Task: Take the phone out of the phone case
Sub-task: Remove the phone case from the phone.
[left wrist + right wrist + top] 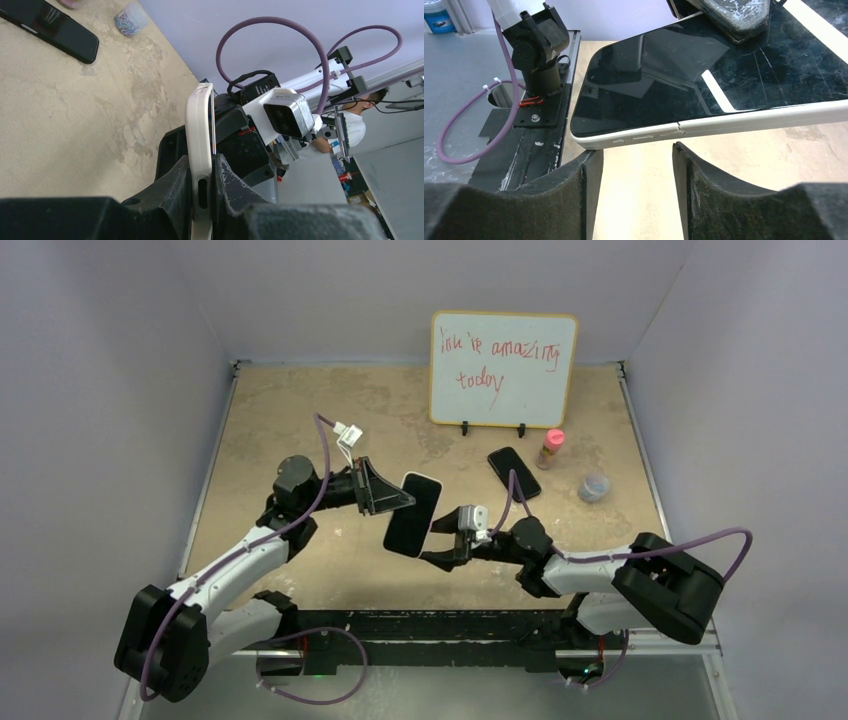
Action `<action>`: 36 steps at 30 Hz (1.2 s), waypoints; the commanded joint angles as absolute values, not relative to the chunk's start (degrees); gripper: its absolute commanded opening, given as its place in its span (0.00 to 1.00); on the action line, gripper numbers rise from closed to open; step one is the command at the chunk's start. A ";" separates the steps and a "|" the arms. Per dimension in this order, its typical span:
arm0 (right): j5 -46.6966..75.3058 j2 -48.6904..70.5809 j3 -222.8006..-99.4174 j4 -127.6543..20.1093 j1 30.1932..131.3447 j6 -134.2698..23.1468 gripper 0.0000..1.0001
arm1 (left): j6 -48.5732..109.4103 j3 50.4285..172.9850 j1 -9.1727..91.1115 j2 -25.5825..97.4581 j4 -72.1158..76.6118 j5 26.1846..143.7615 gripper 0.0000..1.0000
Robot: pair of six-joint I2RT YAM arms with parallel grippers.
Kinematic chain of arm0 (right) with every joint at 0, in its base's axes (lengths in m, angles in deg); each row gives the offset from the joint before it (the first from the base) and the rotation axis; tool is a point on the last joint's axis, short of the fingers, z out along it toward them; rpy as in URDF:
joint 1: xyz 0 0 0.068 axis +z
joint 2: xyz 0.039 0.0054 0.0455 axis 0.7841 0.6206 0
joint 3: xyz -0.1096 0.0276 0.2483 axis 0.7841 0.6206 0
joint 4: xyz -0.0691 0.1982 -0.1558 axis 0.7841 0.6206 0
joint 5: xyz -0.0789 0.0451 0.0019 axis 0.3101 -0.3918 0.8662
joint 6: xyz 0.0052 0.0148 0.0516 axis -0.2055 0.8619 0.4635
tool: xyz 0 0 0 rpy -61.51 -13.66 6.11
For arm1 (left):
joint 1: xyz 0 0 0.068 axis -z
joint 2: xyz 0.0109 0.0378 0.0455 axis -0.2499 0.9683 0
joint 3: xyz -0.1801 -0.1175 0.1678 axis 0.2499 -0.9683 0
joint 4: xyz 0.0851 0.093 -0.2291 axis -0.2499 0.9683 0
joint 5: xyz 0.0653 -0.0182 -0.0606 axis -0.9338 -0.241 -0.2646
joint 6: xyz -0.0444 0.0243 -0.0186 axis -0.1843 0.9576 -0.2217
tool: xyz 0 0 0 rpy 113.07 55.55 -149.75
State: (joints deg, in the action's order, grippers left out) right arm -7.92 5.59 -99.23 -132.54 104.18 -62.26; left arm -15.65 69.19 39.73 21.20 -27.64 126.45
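Observation:
A phone [413, 513] with a dark screen [674, 75] sits in a white phone case [199, 145] and is held up off the table, tilted. My left gripper [398, 498] is shut on its upper edge, one finger on each face [202, 167]. The right gripper [440, 540] is open beside the phone's lower long edge. In the right wrist view its fingertips [637, 150] stand just under the case's side rim [724, 125] near the buttons, with nothing between them.
A second black phone [514, 472] lies flat on the tan table behind the arms. A whiteboard [503, 353] stands at the back. A red-capped bottle [551, 448] and a small clear jar [593, 487] stand at the right.

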 commanded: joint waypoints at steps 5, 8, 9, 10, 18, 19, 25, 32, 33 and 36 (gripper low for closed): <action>-16.45 4.66 -101.54 -138.97 104.32 -58.40 0.60 | -8.00 74.67 39.87 19.09 -27.66 126.13 0.00; -17.03 4.53 -101.86 -138.39 104.35 -58.02 0.61 | -4.45 76.54 39.87 19.11 -25.59 125.92 0.00; -16.76 4.45 -101.90 -138.09 104.37 -57.96 0.62 | -3.83 76.97 39.87 19.21 -25.43 126.04 0.00; -16.39 4.28 -101.91 -137.86 104.34 -57.95 0.62 | -3.27 77.29 39.87 19.38 -25.49 126.30 0.00; -13.66 3.52 -101.39 -138.26 104.25 -57.48 0.59 | -0.82 77.73 39.89 19.07 -27.03 130.07 0.00; -13.65 3.64 -101.38 -138.52 104.15 -57.25 0.58 | -0.24 77.64 39.94 18.72 -27.03 130.67 0.00; -13.89 4.47 -101.56 -140.21 104.10 -55.62 0.54 | 2.27 77.51 39.96 17.30 -26.94 133.95 0.00; -14.19 4.85 -101.82 -140.37 104.12 -55.17 0.45 | 2.17 77.45 40.64 17.51 -28.19 135.11 0.00; -14.18 4.91 -101.82 -140.35 104.09 -55.17 0.44 | 1.94 77.37 40.92 17.63 -28.64 135.20 0.00; -14.35 5.09 -101.95 -140.42 104.11 -55.08 0.40 | 1.05 77.07 41.63 18.04 -30.08 135.24 0.00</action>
State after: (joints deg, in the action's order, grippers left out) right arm -13.63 5.17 -100.02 -136.23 104.09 -55.63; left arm 1.11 74.91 40.58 18.49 -23.50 133.99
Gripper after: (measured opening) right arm 0.422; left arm 0.178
